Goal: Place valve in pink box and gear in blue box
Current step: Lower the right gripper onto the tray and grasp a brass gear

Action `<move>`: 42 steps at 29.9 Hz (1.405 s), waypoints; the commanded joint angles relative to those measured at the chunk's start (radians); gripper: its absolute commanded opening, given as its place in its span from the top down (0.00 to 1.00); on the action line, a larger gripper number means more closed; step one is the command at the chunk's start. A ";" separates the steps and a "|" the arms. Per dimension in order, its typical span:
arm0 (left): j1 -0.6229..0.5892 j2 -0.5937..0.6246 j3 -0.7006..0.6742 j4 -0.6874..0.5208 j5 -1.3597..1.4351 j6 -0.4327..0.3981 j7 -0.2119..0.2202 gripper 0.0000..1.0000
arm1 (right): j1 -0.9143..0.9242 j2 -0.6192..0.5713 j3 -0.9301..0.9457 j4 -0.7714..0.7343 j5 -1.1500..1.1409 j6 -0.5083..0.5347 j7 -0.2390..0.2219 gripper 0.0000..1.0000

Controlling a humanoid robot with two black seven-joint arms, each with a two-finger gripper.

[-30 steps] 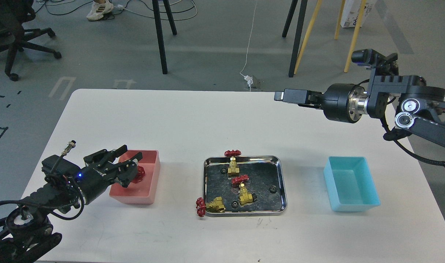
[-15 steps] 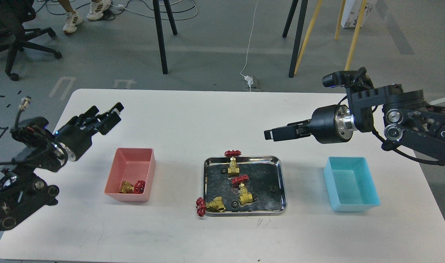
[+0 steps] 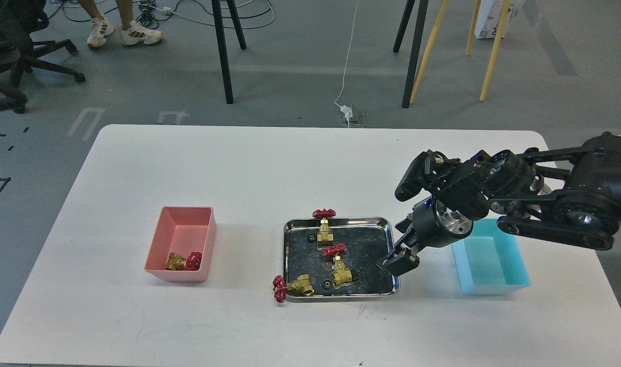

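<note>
The pink box stands at the left with one valve lying in it. Three more valves are on the steel tray: one at the back rim, one in the middle, and one at the front left corner with its red handwheel hanging outside. Small black gears lie on the tray at the back left and at the front. The blue box stands at the right, empty. My right gripper hangs open over the tray's right edge and hides that part of it. My left arm is out of view.
My right arm reaches in from the right above the blue box's back edge. The white table's front edge lies well below the tray. Chair and stand legs are on the floor beyond the table.
My left arm let go of a valve into the pink box, then rose and left the view. My right gripper swung down and left to the tray's right edge.
</note>
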 commanded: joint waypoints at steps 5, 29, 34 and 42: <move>-0.183 -0.008 0.008 0.095 -0.055 -0.020 0.052 0.00 | -0.087 0.106 -0.040 -0.178 -0.160 0.000 0.060 0.07; -0.258 -0.001 0.008 0.155 -0.063 -0.029 0.066 0.00 | -0.122 0.326 -0.046 -0.353 -0.204 0.000 0.060 0.07; -0.260 0.000 0.008 0.155 -0.063 -0.029 0.066 0.00 | -0.127 0.329 -0.069 -0.362 -0.204 0.000 0.060 0.11; -0.270 0.002 0.009 0.155 -0.063 -0.029 0.066 0.00 | -0.133 0.333 -0.077 -0.390 -0.204 -0.019 0.063 0.16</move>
